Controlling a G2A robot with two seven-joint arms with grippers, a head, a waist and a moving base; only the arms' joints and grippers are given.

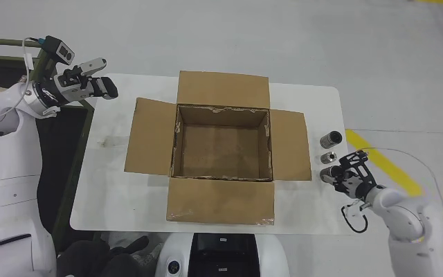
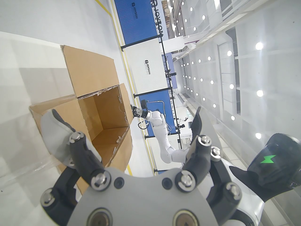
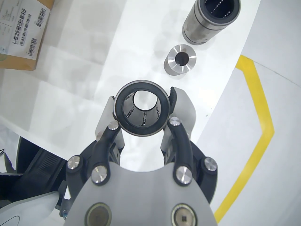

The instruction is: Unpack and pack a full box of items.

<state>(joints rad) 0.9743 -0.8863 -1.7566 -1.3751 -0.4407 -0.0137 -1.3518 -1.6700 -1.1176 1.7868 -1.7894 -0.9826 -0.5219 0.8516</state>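
The box [image 1: 221,149] is sitting open in the middle of the bench [image 1: 111,187] with all four flaps spread out and nothing lying inside, so the unpacking is looking finished or very nearly so, and all of the packing is remaining. Three metal parts are standing in a row near the bench's right edge, well apart from the box: a long bearing [image 3: 207,17] farthest away, a small bushing [image 3: 180,59] just beside it, and a second bearing [image 3: 131,116] nearest. The right gripper [image 3: 142,99] is gripping this second bearing around its sides, bore pointing up, fingers closed only as far as its width; whether it is resting on the bench or hanging just above I cannot tell. The left gripper [image 2: 124,118] is hovering off the far left corner, fingers spread wide, holding nothing.
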